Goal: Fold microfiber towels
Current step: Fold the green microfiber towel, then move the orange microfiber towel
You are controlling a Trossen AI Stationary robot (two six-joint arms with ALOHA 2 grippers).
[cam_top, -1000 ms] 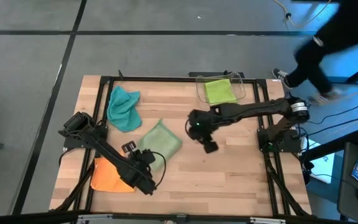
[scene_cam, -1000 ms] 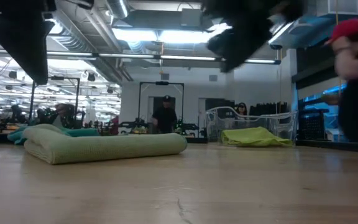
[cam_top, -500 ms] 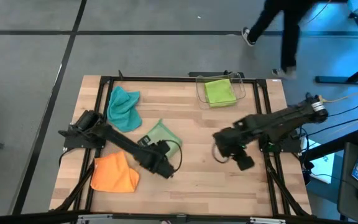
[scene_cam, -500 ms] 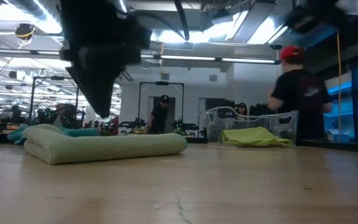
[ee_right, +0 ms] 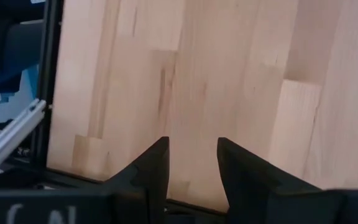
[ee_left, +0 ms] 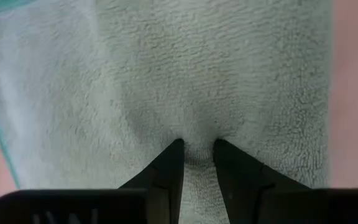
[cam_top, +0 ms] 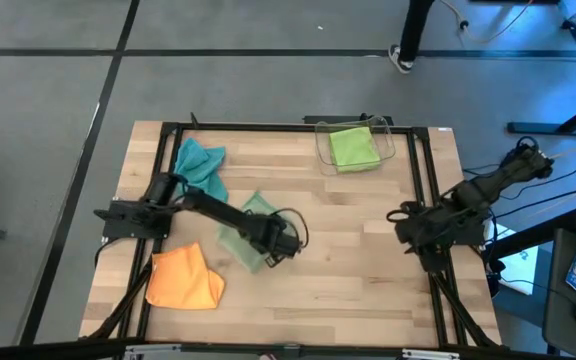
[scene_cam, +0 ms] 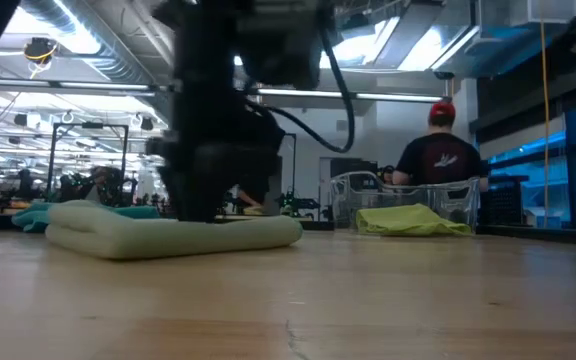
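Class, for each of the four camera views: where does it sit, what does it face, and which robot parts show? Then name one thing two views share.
High view: overhead, straight down; both arms show.
Low view: table height, facing the room; one dark arm shows.
Left wrist view: above the sage towel; the part-open left gripper presses on it.
Right wrist view: over bare table; the right gripper is open.
Shared: high and low views both show the lime towel.

teal towel [cam_top: 199, 172], orange towel [cam_top: 183, 279], lime towel [cam_top: 353, 146], pale sage towel [cam_top: 244, 232]

fuzzy matt pale sage towel [ee_left: 229, 81], smooth light wooden table [cam_top: 348, 270], clear plastic bin [cam_top: 320, 143], matt dark fingers [ee_left: 169, 171]
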